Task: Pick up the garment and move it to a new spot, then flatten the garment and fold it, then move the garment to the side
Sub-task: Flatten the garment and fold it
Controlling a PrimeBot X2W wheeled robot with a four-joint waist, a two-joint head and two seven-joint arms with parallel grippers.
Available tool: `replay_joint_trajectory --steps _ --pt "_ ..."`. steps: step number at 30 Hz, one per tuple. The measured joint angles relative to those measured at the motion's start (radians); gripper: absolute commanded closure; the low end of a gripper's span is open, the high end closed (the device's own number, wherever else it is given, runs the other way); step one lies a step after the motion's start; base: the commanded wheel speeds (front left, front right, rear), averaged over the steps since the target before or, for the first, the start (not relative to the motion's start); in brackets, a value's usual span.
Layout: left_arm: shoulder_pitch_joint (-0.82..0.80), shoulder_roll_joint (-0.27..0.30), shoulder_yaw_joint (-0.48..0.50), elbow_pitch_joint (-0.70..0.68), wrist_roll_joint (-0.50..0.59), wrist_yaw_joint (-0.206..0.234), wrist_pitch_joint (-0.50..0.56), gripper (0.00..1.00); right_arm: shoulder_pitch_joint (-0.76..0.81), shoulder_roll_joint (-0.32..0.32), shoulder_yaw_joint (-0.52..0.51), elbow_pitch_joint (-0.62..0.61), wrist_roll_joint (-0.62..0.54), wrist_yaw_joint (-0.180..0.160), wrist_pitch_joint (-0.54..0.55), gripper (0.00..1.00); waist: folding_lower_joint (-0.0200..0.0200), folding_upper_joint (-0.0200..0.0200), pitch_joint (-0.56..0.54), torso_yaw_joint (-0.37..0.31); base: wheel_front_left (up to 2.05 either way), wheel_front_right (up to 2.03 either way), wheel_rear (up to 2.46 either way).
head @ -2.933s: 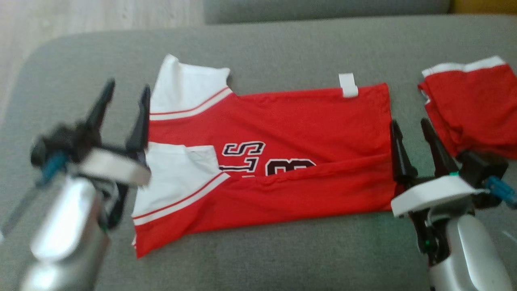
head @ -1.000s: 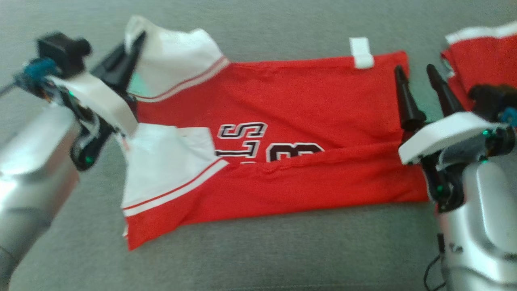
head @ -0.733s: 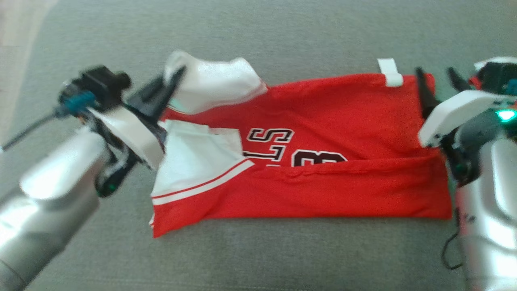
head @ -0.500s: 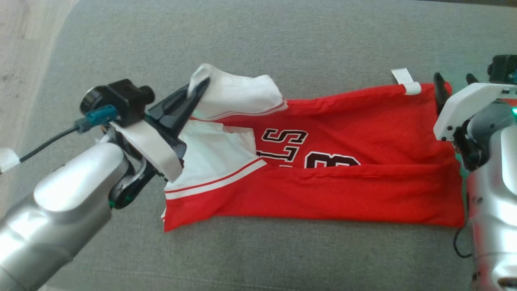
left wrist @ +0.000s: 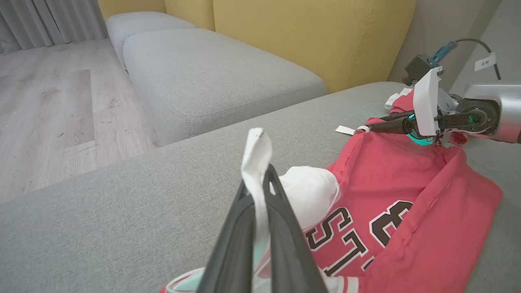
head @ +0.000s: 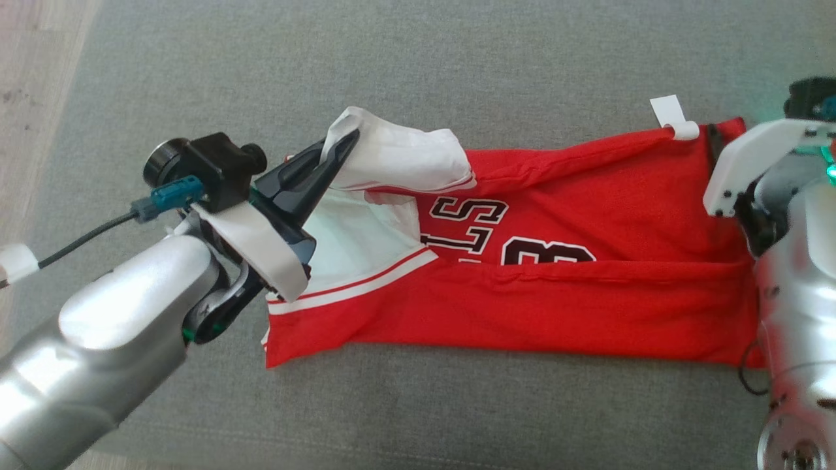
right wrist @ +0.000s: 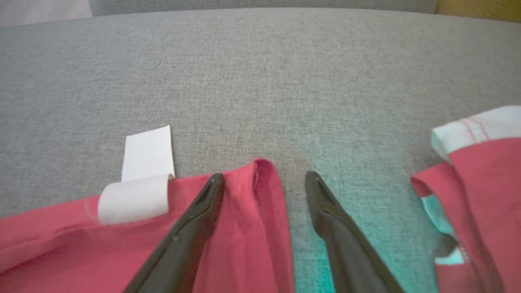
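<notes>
The red garment (head: 588, 215) bears black, white-edged lettering (head: 465, 225): an S and an L can be read, lying sideways. Just right of them is a large numeral (head: 547, 251), 3 or 8, its near half under a fold. A white tag (left wrist: 484, 63) on a cable (left wrist: 472, 40) at the right shows a 2; the rest is too small to read.

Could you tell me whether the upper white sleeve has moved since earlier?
Yes: pinched by the left gripper, the sleeve has lifted and shifted toward the black lettering.
</notes>
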Motion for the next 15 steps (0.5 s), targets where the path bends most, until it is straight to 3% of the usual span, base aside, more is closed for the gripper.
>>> replay_joint_trajectory --steps 1,2,3,15 --pt "0.0 0.001 0.001 0.0 0.0 0.0 0.0 1.0 -0.012 -0.002 0.001 0.012 0.0 0.0 0.0 0.0 0.0 0.0 0.004 0.0 0.0 0.0 0.0" --pt "0.0 0.001 0.001 0.0 0.0 0.0 0.0 1.0 -0.012 -0.002 0.001 0.012 0.0 0.0 0.0 0.44 0.0 0.0 0.004 0.0 0.0 0.0 0.0" --pt "-0.001 0.002 0.002 0.002 0.0 0.001 0.0 1.0 -0.023 -0.003 0.002 0.023 -0.002 0.0 -0.002 0.97 0.0 0.0 0.007 0.0 0.0 0.0 0.0" --pt "-0.054 0.012 0.056 0.123 0.002 0.034 -0.023 1.0 -0.102 -0.002 0.113 0.086 0.086 0.0 -0.17 1.0 -0.0001 0.0 -0.011 -0.053 0.0 0.0 0.0"
